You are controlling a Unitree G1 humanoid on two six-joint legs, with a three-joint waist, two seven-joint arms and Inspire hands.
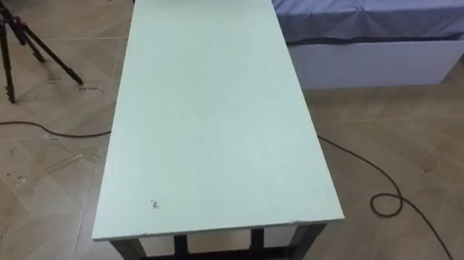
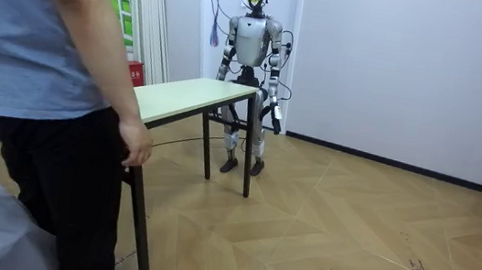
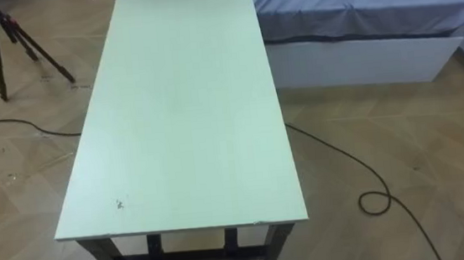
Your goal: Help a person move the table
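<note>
Pale table [image 1: 213, 106], left hand [image 2: 274, 117] hanging beside it

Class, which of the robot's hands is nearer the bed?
Right. The bed lies to the robot's right, beside the table; the right hand hangs at that side, the left hand at the far side.

I take this for a bedroom in a home, set up for recording. Ahead of my right hand [image 2: 223, 75] and off to its right stands a bed [image 1: 372, 0], blue-grey sheet on a white base [image 1: 378, 62]. Ahead of my left hand [image 2: 273, 113], a dark tripod [image 1: 18, 39] stands on the herringbone wood floor [image 1: 34, 181]. Plain white walls [image 2: 397, 62] and a long curtain [image 2: 150, 13] close the room.
</note>
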